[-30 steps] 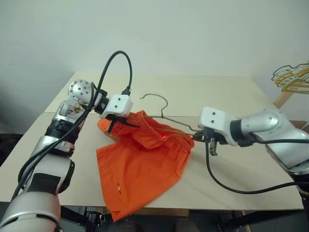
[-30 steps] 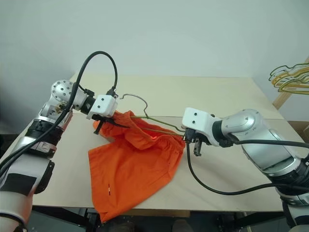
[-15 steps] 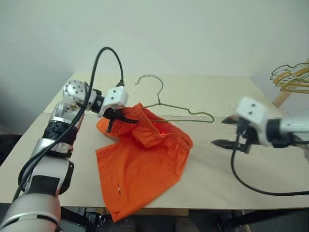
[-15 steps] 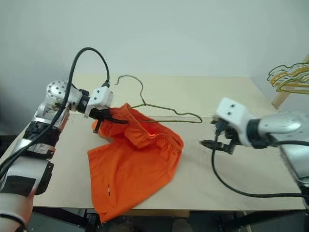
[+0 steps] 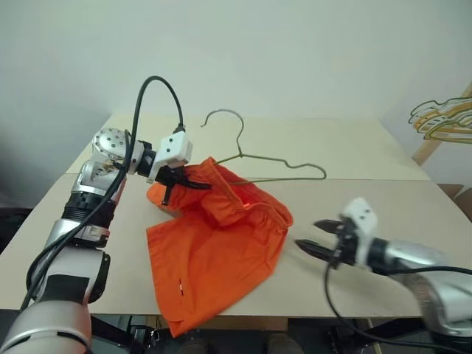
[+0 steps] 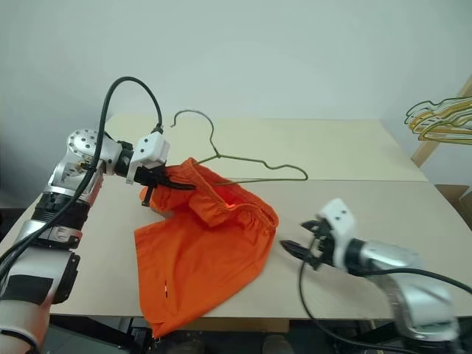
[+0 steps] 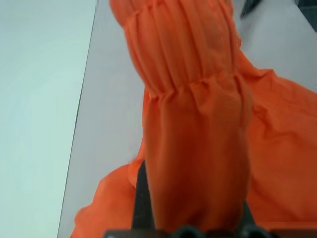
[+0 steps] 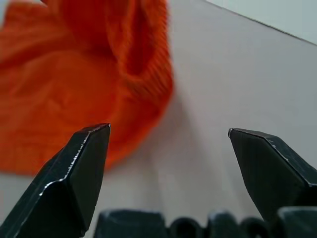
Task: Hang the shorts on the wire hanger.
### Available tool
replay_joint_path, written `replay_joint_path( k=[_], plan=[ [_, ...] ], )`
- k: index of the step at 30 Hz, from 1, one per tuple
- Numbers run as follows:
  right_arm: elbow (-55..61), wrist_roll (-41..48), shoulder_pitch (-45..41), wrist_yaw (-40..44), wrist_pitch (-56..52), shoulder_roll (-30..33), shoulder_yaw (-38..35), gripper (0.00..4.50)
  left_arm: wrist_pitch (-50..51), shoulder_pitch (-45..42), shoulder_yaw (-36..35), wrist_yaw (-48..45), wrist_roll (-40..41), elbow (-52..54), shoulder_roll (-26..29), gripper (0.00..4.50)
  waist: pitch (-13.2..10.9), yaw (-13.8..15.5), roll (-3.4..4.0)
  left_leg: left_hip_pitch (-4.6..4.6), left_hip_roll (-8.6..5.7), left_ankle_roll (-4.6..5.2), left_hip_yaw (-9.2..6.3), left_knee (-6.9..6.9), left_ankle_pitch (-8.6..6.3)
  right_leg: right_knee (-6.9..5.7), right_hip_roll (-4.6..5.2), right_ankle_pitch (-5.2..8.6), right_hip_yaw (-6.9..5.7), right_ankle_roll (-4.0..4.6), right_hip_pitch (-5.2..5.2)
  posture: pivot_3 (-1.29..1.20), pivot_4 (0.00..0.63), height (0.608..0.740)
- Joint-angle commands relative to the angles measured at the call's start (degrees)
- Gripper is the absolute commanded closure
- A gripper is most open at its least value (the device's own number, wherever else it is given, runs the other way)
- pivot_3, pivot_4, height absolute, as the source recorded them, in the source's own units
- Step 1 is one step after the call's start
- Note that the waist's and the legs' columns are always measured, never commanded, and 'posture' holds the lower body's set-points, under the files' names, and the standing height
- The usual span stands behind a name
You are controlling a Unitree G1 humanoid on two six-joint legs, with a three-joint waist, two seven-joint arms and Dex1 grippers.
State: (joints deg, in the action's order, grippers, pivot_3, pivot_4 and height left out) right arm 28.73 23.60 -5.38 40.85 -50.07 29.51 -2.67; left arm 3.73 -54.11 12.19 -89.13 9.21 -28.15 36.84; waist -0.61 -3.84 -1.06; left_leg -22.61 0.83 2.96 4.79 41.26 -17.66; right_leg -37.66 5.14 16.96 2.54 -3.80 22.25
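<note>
The bright orange shorts [image 5: 217, 243] lie spread on the table, one leg hanging over the front edge. My left gripper [image 5: 179, 179] is shut on their gathered waistband [image 7: 198, 99] at the upper left and lifts it off the table. The thin grey-olive wire hanger [image 5: 276, 164] runs from that raised waistband out to the right, its hook [image 5: 225, 118] up toward the back of the table and its right end free. My right gripper [image 5: 316, 237] hangs low just right of the shorts, open and empty, with its fingertips [image 8: 89, 148] pointing at the waistband's right end.
The beige table [image 5: 354, 147] has a seam across its middle. A bunch of gold and green hangers [image 5: 442, 118] on a wooden rail stands at the far right, off the table.
My right gripper let go of the hanger's right end, opened, and swung down and back toward the table's front. The hanger's free end sprang up and back. The left gripper's wrist turned slightly, holding its place.
</note>
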Motion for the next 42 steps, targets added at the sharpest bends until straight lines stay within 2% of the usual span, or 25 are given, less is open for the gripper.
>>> replay_joint_path(
  k=[1, 2, 5, 16, 20, 22, 25, 29, 36, 42],
  plan=[
    [-3.3, -1.74, -3.89, -3.01, 1.9, -2.49, 4.39, 0.08, 0.8, -0.75, -2.0, 0.03, 1.66, 2.77, 0.55, 4.5, 0.0, 0.02, 0.0, -0.01, 0.0, -0.06, 0.0, 0.0, 0.04, -0.04, 0.0, 0.0, -0.01, 0.0, 0.01, -0.07, 0.0, 0.74],
    [-5.18, -2.85, -5.21, -3.86, 1.68, -3.08, 6.24, 0.08, 1.0, -0.65, -2.04, -0.02, 1.71, 3.07, 0.59, 4.5, 0.0, 0.01, 0.0, -0.03, -0.01, -0.21, 0.0, 0.0, 0.12, -0.15, 0.0, 0.0, -0.03, 0.0, -0.01, -0.07, 0.0, 0.74],
    [-10.47, -4.4, -7.96, -6.73, 1.41, -5.3, 7.89, 0.68, 1.25, -0.26, -2.09, 0.08, 1.73, 3.71, 0.65, 4.5, 0.0, 0.04, -0.01, -0.08, -0.04, -0.27, -0.03, 0.02, 0.16, -0.28, 0.06, 0.0, -0.08, -0.01, 0.02, -0.06, 0.0, 0.74],
    [-8.46, 1.7, -3.8, -3.34, 2.21, -2.2, 1.08, 4.47, 2.39, 1.26, -3.02, 0.25, 1.87, 5.04, 2.05, 4.5, 0.0, 0.08, -0.01, -0.12, -0.02, -0.29, -0.11, 0.03, 0.17, -0.28, 0.02, 0.0, -0.12, -0.02, 0.01, -0.06, 0.0, 0.74],
    [-8.03, 6.54, -3.44, -0.13, 0.43, 0.91, -4.04, 4.47, 2.27, 2.71, -4.69, -2.15, 3.77, 4.55, 3.74, 4.5, 0.0, -0.12, -0.01, -0.11, -0.02, -0.22, -0.1, 0.02, 0.13, -0.29, 0.03, 0.0, -0.1, -0.02, 0.02, -0.07, 0.0, 0.74],
    [-8.41, 11.82, -3.96, 3.95, -3.25, 4.42, -7.12, 4.47, 1.47, 4.21, -4.81, -3.23, 8.83, 3.92, 5.84, 4.5, 0.0, -0.13, -0.01, -0.11, 0.0, -0.23, -0.11, 0.02, 0.13, -0.29, 0.03, 0.0, -0.11, -0.02, 0.02, -0.08, 0.0, 0.74],
    [-10.95, 18.41, -5.34, 10.26, -7.94, 10.3, -10.08, 4.47, 2.32, 6.32, -2.67, -3.37, 15.59, 4.83, 10.23, 4.5, -0.01, -0.28, 0.0, -0.09, 0.04, -0.19, -0.11, -0.01, 0.11, -0.27, 0.04, 0.0, -0.11, -0.02, 0.02, -0.09, 0.0, 0.74],
    [-16.83, 19.82, -7.91, 12.79, -10.06, 14.96, -9.19, 4.47, 1.49, 8.22, 2.18, -3.37, 21.14, 6.54, 15.61, 4.5, 0.0, -0.09, -0.02, -0.01, 0.06, 0.13, -0.12, 0.01, -0.07, -0.27, 0.07, 0.0, -0.12, -0.01, -0.08, -0.08, 0.0, 0.74],
    [-21.64, 20.12, -11.7, 15.42, -11.05, 18.98, -7.07, 4.47, -6.38, 11.2, 7.5, -3.37, 21.33, 7.19, 19.76, 4.5, 0.0, 0.18, -0.01, 0.02, 0.01, 0.16, -0.07, 0.0, -0.1, -0.07, 0.1, 0.0, -0.11, -0.01, -0.07, -0.08, 0.0, 0.74],
    [-22.08, 19.96, -11.94, 17.58, -10.04, 21.31, -6.28, 4.47, -8.48, 10.47, 7.16, -3.37, 13.39, 2.96, 17.77, 4.5, 0.0, 0.22, -0.01, -0.03, 0.0, 0.16, -0.06, 0.0, -0.09, -0.13, 0.09, 0.0, -0.13, -0.02, -0.06, -0.08, 0.0, 0.74]
  ],
)
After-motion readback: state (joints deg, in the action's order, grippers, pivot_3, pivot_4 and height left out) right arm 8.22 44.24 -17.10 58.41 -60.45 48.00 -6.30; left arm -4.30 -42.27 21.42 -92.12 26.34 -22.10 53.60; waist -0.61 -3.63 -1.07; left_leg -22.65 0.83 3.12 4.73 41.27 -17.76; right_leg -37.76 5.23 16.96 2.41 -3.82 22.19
